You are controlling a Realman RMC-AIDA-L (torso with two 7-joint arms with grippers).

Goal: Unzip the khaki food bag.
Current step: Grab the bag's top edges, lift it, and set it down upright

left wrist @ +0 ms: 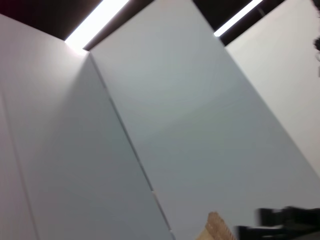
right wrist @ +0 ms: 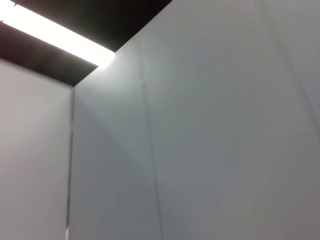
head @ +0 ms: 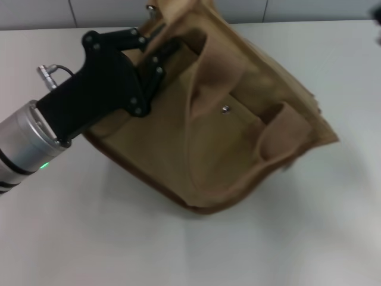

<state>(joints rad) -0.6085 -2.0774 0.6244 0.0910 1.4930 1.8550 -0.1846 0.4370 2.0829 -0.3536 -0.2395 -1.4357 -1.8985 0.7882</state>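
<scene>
The khaki food bag (head: 238, 149) hangs tilted from my left gripper above the white table (head: 119, 238), its front pocket with the silver snap (head: 225, 108) facing up. Its two wide handles (head: 275, 132) droop over the front. A small metal piece (head: 151, 8) shows at the bag's far top edge; the zipper line itself is hidden. My left gripper (head: 156, 55) is at the bag's upper left end, its black fingers closed on the fabric there. A tan corner of the bag shows in the left wrist view (left wrist: 216, 229). My right gripper is out of view.
A grey wall (head: 107, 12) runs behind the table's far edge. A dark shape (head: 377, 27) cuts in at the right edge of the head view. The right wrist view shows only wall panels (right wrist: 200, 150) and ceiling lights.
</scene>
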